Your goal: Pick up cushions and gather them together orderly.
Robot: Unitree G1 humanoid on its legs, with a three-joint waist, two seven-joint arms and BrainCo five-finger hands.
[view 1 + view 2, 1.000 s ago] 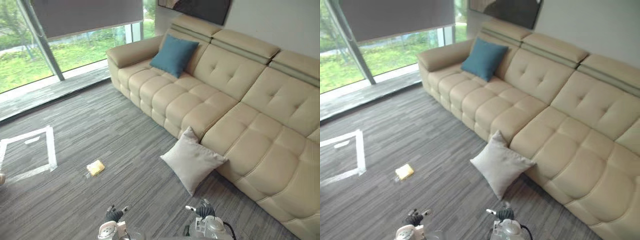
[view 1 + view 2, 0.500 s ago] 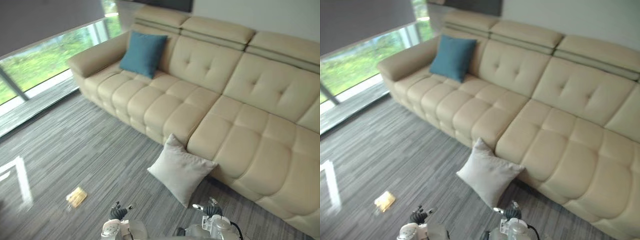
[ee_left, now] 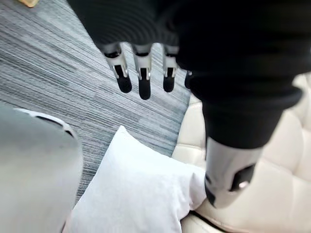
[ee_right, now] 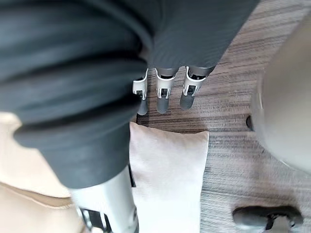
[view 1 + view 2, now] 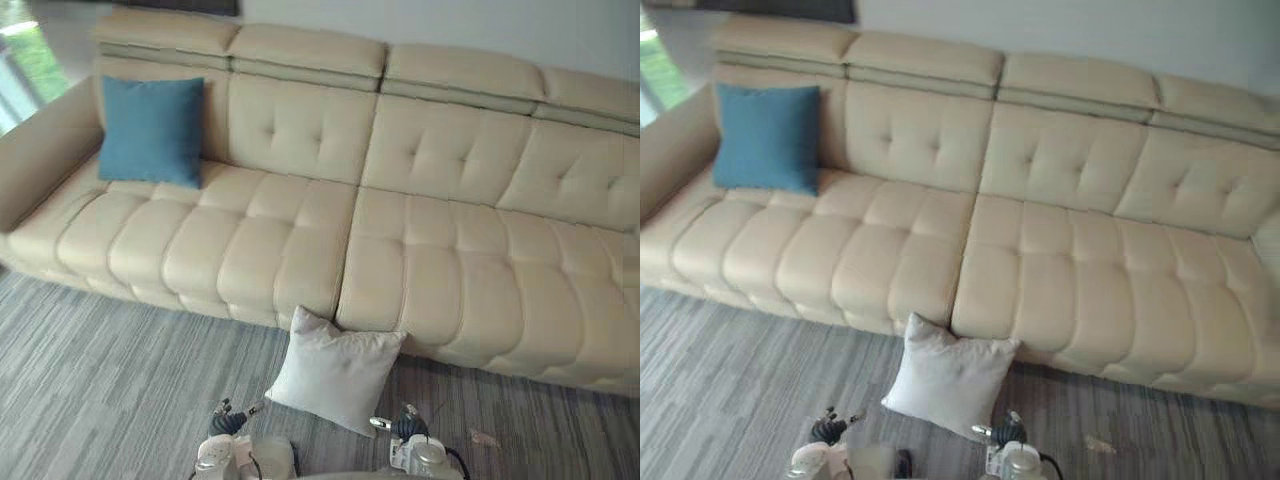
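A white cushion (image 5: pixel 335 372) stands on the grey carpet, leaning against the front of the sofa near its middle. A blue cushion (image 5: pixel 152 130) rests upright against the sofa's backrest at the left end. My left hand (image 5: pixel 228 425) and right hand (image 5: pixel 405 428) hang low in front of me, on either side of the white cushion and short of it. In the left wrist view the fingers (image 3: pixel 142 73) are straight and hold nothing, with the white cushion (image 3: pixel 136 194) beyond. The right wrist view shows straight fingers (image 4: pixel 164 92) above the same cushion (image 4: pixel 167 179).
The long beige sofa (image 5: pixel 420 250) spans the view, its armrest (image 5: pixel 30 160) at the left. Grey striped carpet (image 5: pixel 90 380) lies in front. A small pale scrap (image 5: pixel 487 438) lies on the carpet at the right.
The camera has swung right and now faces the sofa squarely; most of the window, the floor tape and the yellow item have left the view. Both hands stay low and open.
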